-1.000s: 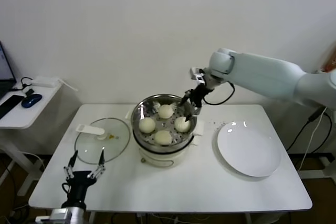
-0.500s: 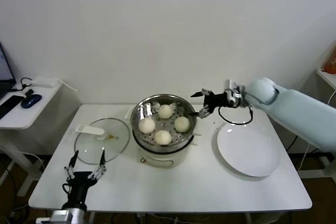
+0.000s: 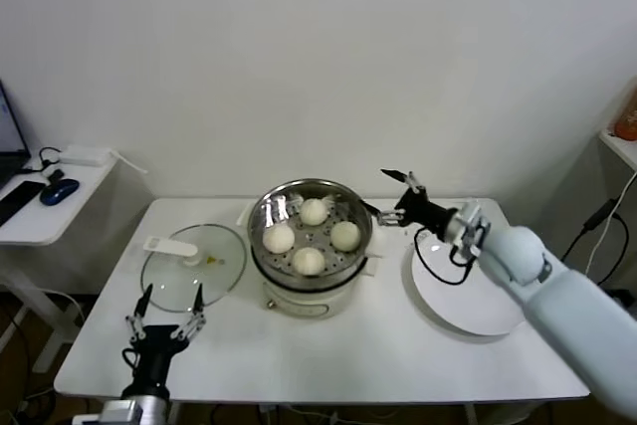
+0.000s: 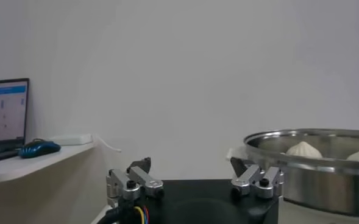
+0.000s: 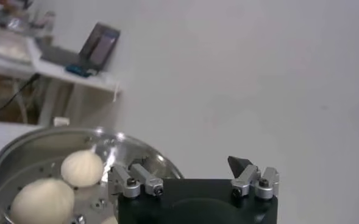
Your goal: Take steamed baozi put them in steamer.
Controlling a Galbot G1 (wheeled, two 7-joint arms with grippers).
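right pincer (image 3: 397, 197) spread wide and empty, steamer (image 3: 310, 208) just beside it holding four baozi (image 3: 344, 235), left pincer (image 3: 165, 311) spread too, parked high by the surface (image 3: 328, 355) edge

Lab/office: bare white wall (image 3: 299, 47), laptop (image 4: 5, 115) on side desk (image 3: 55, 201).

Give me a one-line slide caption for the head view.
Four steamed baozi sit in the steamer; right gripper open beside it.
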